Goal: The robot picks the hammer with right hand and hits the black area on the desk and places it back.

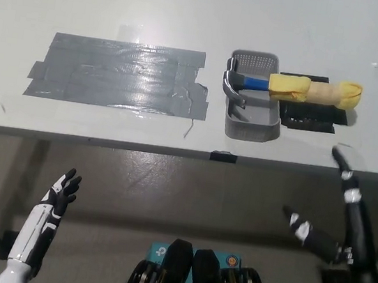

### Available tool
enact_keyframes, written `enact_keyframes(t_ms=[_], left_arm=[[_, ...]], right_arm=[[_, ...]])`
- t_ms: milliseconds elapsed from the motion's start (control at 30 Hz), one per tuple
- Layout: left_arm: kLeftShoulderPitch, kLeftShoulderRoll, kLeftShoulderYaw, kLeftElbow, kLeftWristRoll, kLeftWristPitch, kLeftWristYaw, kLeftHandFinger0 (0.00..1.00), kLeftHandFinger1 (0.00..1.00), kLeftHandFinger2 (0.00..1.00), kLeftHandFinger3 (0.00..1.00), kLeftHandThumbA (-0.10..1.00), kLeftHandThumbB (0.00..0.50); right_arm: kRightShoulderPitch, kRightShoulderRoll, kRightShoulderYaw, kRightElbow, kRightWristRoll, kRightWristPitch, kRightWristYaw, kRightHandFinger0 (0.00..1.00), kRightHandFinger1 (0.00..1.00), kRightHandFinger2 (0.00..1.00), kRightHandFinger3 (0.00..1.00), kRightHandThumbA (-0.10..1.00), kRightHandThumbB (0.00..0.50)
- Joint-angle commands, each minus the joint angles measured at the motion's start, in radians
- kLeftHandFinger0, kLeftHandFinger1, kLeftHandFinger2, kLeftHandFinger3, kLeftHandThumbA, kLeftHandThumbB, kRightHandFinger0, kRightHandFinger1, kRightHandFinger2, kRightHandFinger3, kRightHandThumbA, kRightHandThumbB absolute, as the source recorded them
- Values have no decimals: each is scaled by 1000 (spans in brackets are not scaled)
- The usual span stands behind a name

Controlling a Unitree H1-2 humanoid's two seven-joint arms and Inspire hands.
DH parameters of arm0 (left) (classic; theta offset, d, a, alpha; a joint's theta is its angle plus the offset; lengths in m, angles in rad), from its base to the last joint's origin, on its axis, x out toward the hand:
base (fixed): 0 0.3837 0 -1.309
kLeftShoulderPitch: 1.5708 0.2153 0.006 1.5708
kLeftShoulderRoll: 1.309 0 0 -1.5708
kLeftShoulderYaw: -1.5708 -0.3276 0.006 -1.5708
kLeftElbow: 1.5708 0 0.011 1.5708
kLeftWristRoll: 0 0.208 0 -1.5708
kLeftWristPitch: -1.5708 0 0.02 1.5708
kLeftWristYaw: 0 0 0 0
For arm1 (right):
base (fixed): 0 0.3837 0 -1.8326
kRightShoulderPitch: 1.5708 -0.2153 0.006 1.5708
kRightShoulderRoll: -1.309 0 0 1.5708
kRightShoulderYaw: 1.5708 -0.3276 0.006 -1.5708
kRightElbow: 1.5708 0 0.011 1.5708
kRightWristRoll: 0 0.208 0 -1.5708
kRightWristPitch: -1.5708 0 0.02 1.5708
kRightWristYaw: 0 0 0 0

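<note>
A hammer (pixel 267 84) with a silver steel claw head, blue neck and handle wrapped in yellow foam padding is seen at two o'clock on the white worktop (pixel 192 15). Its head lies on the left rim of a grey perforated plastic basket (pixel 250 130), and the handle juts out over the rim toward three o'clock. A patch of grey tape strips (pixel 117 74) is spread at ten o'clock. The black right hand (pixel 338 205) is held open below the worktop edge at four o'clock, fingers apart. The white left hand (pixel 48 217) rests open at seven o'clock.

White desk (pixel 194 1); brown floor (pixel 169 181)
</note>
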Motion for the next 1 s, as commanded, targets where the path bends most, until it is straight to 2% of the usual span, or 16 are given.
enact_keyframes(t_ms=[0,133,333,500,700,867,967], left_arm=[[-27,3,-7,-14,14,-60,-1,1000,1000,1000,1000,1000,99],[-32,3,-9,-11,16,-60,-2,1000,1000,1000,1000,1000,113],[-37,4,-6,-14,7,-54,-7,1000,1000,1000,1000,1000,129],[-33,5,-6,-26,6,-44,-9,1000,1000,1000,1000,1000,110],[-38,8,-6,-19,14,-53,-7,1000,1000,1000,1000,1000,112],[-36,9,-6,-24,-2,-41,-17,1000,1000,1000,1000,1000,124],[-37,8,-4,-20,-9,-44,-19,1000,1000,1000,1000,1000,122]], right_arm=[[-210,-86,-3,-45,-419,98,-126,1000,1000,1000,1000,827,284],[-309,-113,29,55,-458,132,-137,1000,1000,1000,1000,811,306],[-428,-137,94,204,-500,190,-114,1000,1000,1000,1000,854,315],[-500,-141,136,315,-512,226,-114,1000,1000,1000,1000,872,345],[-550,-140,168,402,-506,242,-131,1000,1000,1000,1000,845,338],[-575,-137,198,451,-518,266,-128,1000,1000,1000,1000,892,341],[-580,-131,204,475,-514,260,-148,1000,1000,1000,1000,878,336]])
